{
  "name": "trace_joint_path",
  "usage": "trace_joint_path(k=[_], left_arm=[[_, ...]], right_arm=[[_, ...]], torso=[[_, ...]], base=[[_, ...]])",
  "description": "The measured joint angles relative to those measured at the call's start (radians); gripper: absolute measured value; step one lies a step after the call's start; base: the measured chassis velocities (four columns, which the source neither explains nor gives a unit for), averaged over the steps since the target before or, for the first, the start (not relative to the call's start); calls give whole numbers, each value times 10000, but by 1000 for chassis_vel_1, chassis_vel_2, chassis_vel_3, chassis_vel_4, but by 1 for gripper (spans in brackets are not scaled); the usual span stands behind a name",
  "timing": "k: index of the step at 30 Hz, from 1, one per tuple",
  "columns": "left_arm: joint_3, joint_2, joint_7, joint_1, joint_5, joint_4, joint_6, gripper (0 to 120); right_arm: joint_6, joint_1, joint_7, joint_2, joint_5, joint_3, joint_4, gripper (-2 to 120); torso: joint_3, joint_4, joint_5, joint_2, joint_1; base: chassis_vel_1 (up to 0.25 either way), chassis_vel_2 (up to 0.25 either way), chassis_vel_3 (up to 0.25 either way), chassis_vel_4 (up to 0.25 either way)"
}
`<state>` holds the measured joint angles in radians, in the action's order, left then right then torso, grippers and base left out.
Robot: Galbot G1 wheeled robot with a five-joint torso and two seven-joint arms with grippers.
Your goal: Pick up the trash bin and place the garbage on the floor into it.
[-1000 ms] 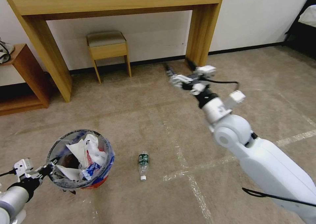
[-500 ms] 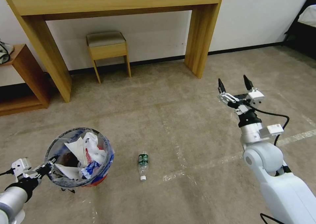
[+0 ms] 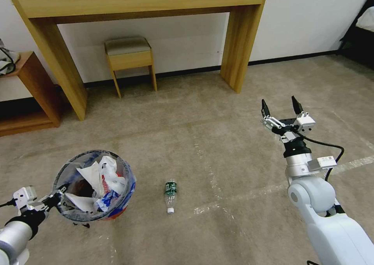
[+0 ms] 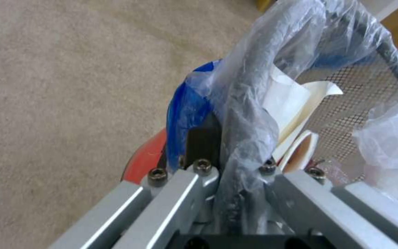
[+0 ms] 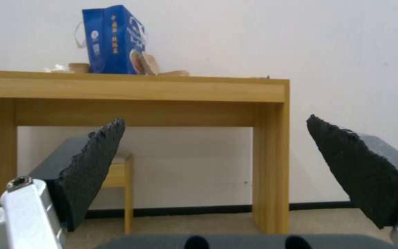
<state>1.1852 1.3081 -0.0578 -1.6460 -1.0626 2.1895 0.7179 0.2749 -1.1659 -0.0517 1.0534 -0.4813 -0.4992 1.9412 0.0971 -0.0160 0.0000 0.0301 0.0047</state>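
Note:
The trash bin (image 3: 94,187) is at the lower left of the head view, a round bin with a red base and a dark rim under crinkly clear-and-blue plastic, holding white paper and wrappers. My left gripper (image 3: 54,200) is shut on its rim; the left wrist view shows the trash bin rim (image 4: 254,103) pinched between the fingers (image 4: 204,145). A small clear bottle with a green label (image 3: 170,195), part of the garbage, lies on the floor (image 3: 218,148) just right of the bin. My right gripper (image 3: 281,106) is raised on the right, open and holding nothing, its black fingertips (image 5: 93,166) spread wide.
A wooden desk (image 3: 136,2) stands against the back wall with a small stool (image 3: 130,58) under it and a low wooden shelf (image 3: 27,93) at the left. A blue carton (image 5: 114,39) sits on the desk. Whitish tape lines (image 3: 249,195) cross the carpet.
My right arm swung from the middle of the view back to the right, and its gripper now points up and away, open. The bin, bottle and left gripper kept their places.

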Motion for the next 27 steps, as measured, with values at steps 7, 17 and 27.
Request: trace_joint_path(k=[7, 17, 27], left_arm=[[3, 31, 0, -6, 34, -25, -3, 1], [-52, 64, 14, 8, 166, -136, -49, 1], [-2, -16, 19, -2, 174, -185, -76, 1]], right_arm=[[0, 14, 0, 104, 31, 118, -63, 100], [2, 16, 0, 117, 65, 182, -114, 100], [-12, 5, 29, 117, 85, 202, -134, 100]], torso=[[1, 0, 0, 0, 0], [1, 1, 0, 0, 0], [1, 0, 0, 0, 1]], base=[[0, 0, 0, 0], [0, 0, 0, 0], [0, 0, 0, 0]])
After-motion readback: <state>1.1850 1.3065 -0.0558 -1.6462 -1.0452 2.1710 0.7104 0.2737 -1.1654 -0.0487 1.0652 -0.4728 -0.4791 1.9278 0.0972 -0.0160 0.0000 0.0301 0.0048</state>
